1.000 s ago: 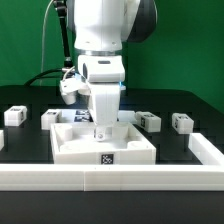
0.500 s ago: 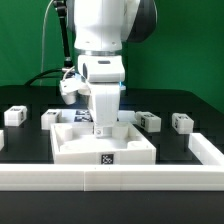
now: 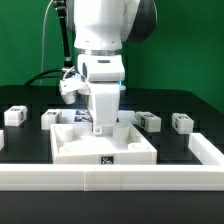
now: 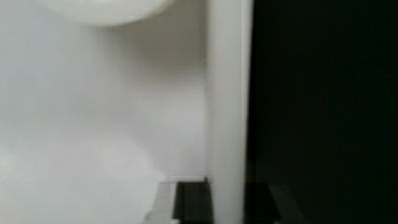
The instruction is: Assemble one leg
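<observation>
Arm upright; gripper low over white panel; jaws astride its rim.

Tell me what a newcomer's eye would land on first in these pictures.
The big white arm fills the middle of the exterior view, with its claw down at the large white panel on the black table. Small tagged blocks sit apart from the panel: a leg at that view's far left and a second leg at its right. The wrist view shows the panel's white rim between the two dark finger pads.
</observation>
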